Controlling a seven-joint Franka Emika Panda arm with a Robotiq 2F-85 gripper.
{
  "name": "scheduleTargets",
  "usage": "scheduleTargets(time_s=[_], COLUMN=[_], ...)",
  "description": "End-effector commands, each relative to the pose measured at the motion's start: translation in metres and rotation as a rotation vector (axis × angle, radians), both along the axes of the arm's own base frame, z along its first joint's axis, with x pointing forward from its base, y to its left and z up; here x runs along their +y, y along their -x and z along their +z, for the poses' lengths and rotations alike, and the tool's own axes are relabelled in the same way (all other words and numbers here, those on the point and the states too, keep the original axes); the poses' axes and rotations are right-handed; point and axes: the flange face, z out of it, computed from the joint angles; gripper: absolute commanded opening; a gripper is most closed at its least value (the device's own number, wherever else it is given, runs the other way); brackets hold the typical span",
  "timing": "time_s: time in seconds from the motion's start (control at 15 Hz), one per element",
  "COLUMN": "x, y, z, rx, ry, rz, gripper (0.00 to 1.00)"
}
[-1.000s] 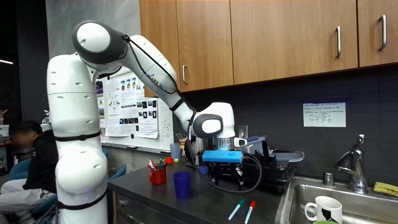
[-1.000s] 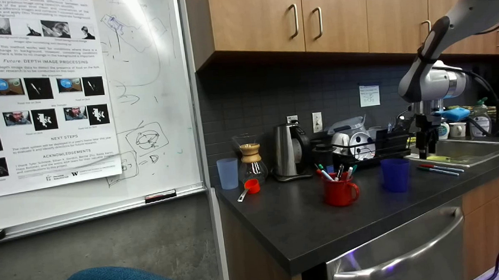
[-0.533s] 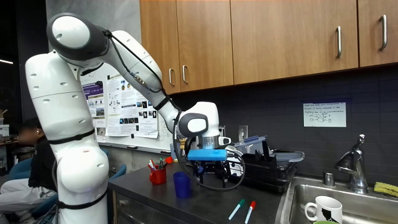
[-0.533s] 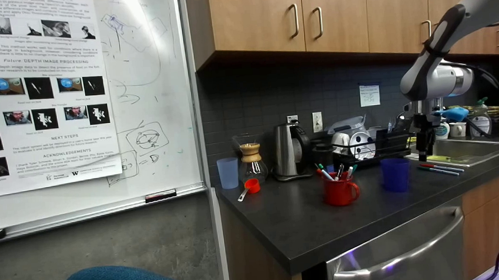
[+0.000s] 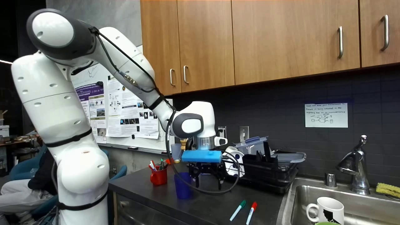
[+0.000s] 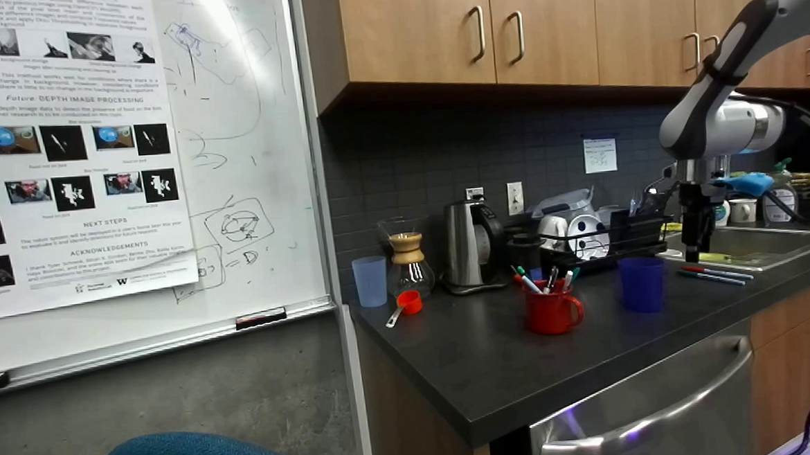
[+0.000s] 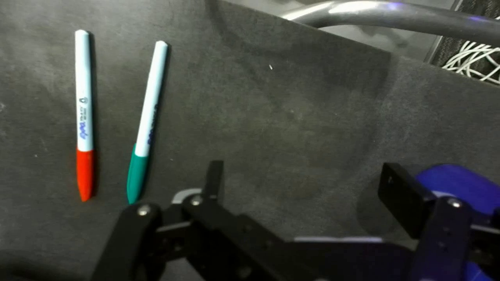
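One green-capped pen (image 7: pixel 148 113) and, just past it, a red-capped pen (image 7: pixel 84 117) lie below and to one side of the claw (image 7: pixel 302 175), which I see spread wide and holding nothing, their length crosswise to its closing line, while the blue cup (image 7: pixel 455 182) stands near its opposite side.

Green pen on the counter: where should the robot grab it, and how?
Probably best at the green pen's middle, from above, pinching across its width: it's thin, lies flat on the counter, and a gap separates it from the red pen.
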Motion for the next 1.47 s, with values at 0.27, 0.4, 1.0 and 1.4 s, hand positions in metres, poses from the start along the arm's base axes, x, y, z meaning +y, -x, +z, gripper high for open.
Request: scheduleTargets(time_s=[0.27,0.4,1.0,1.4], x=[0.014,0.026,0.111,0.189], y=[0.009,0.008,-0.002,0.0], z=[0.008,0.018,0.077,0.097], rx=[-0.026,-0.063,-0.126,-0.141], ry=[-0.003,0.015,0.029,0.0], rz=[0.076,0.156,0.525,0.772], gripper=[1.0,1.0,1.0,1.0])
